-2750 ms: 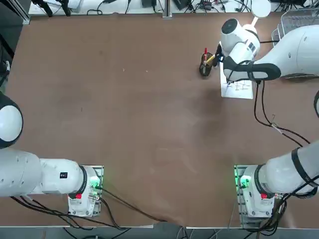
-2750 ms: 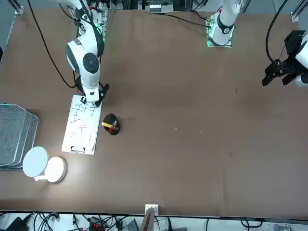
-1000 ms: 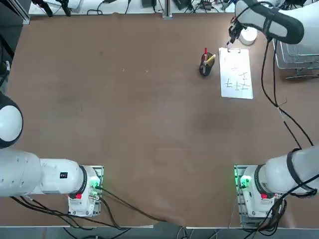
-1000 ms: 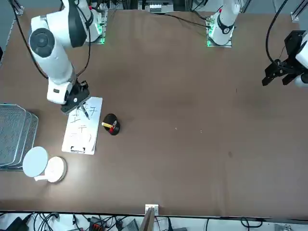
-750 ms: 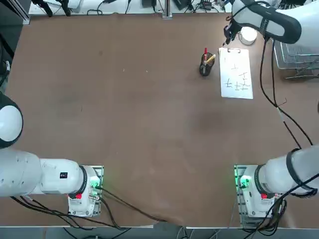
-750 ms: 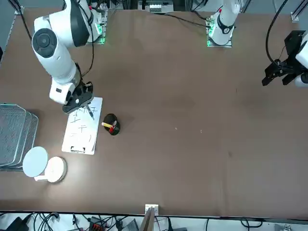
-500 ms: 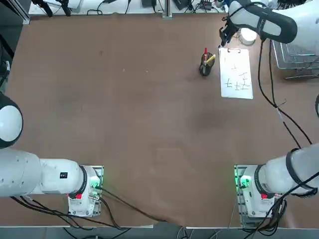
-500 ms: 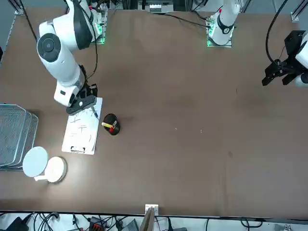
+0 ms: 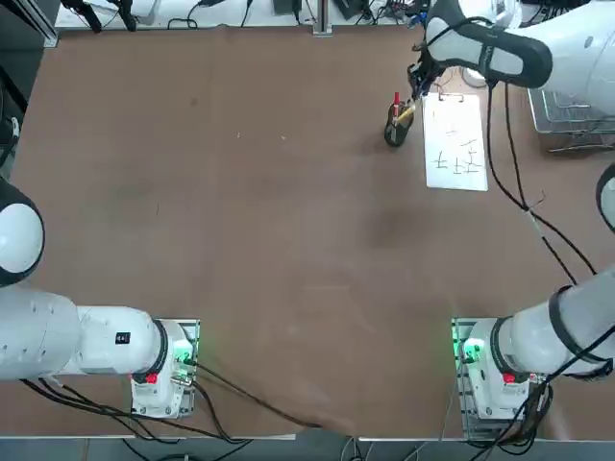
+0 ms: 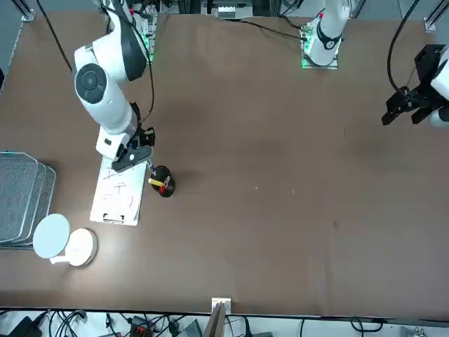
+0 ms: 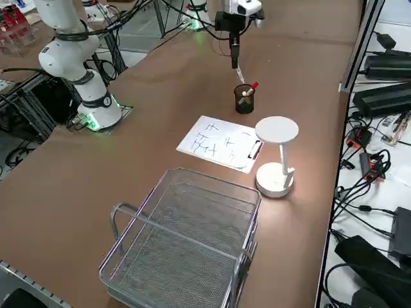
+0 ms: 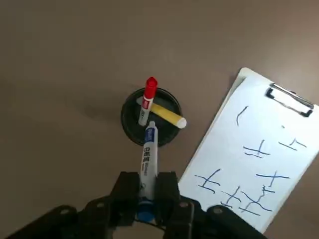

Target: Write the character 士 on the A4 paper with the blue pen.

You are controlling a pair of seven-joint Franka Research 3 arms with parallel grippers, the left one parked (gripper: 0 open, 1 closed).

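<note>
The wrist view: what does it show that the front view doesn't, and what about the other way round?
Only the wrist view: the blue pen's label and blue end, in the right gripper, shut on it.

Only the front view: the wire basket and the round white stand.

Both: the paper, its clip, the cup, the red pen and the yellow pen.

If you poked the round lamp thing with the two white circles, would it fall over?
The white lamp might tip if pushed up high, since its wide top sits on a thin stem. A low push would probably just slide it, because its round base looks broad and flat.
</note>
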